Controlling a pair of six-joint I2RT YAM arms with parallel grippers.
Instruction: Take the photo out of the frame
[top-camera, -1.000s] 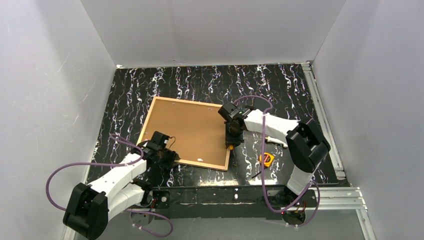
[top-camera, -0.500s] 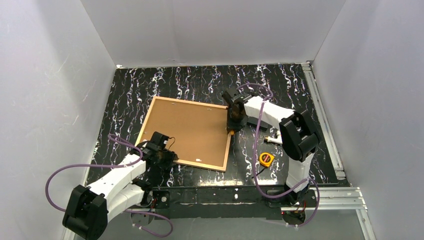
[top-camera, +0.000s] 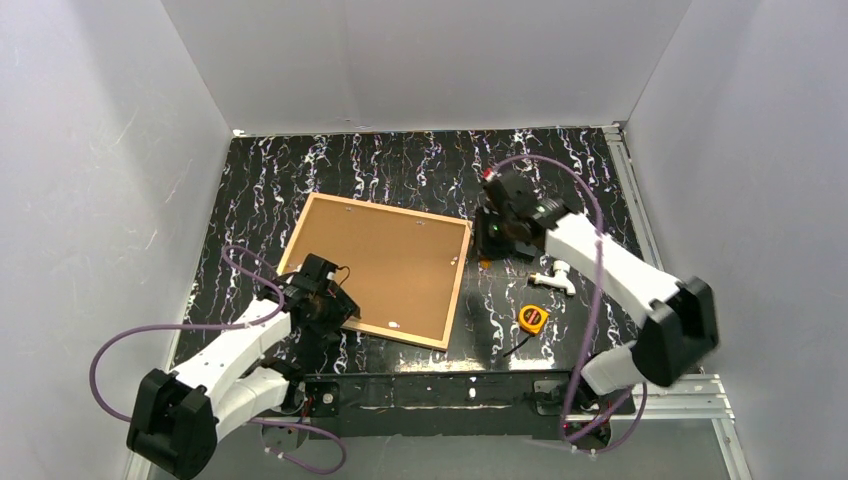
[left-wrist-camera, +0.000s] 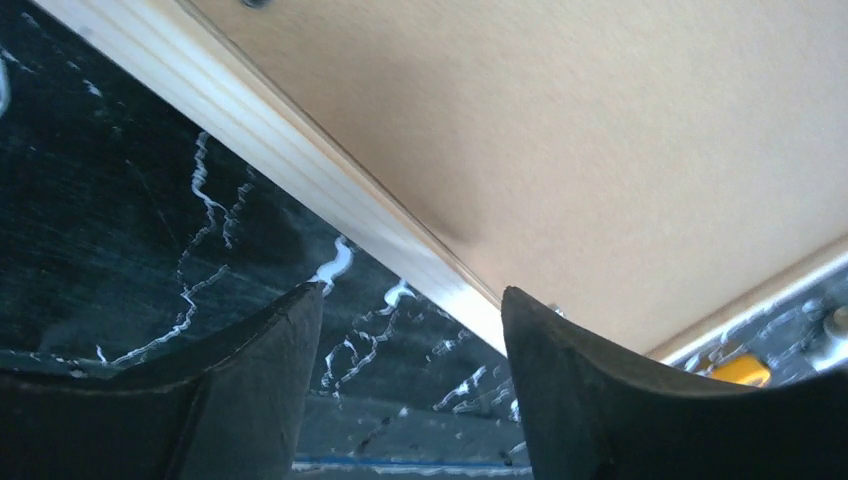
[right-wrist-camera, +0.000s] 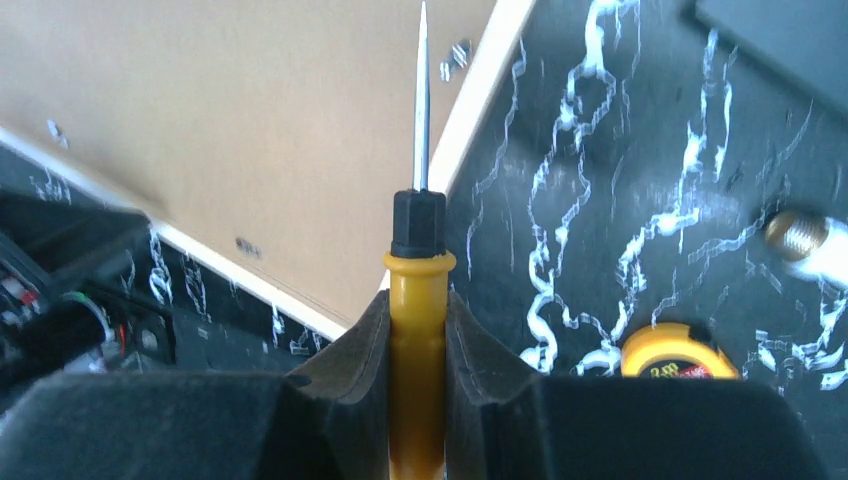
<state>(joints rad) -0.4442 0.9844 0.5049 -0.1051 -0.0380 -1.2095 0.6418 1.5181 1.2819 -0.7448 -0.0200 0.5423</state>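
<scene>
- Left gripper (left-wrist-camera: 410, 296) stands spread at the near-left corner of the frame (top-camera: 457, 285), holding nothing.
- Right gripper (right-wrist-camera: 417, 305) pinches a yellow-handled screwdriver (right-wrist-camera: 418, 270), just right of the frame's far-right corner.
- Photo (top-camera: 375, 262) lies face down inside the frame, brown backing up.

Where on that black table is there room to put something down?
Barest: the table's far strip between the frame and the back wall. A narrower strip lies between the frame and the left wall. Right of the frame is crowded: the right claw holding a screwdriver, a white fitting, a yellow tape measure. The left claw crowds the frame's near corner.
</scene>
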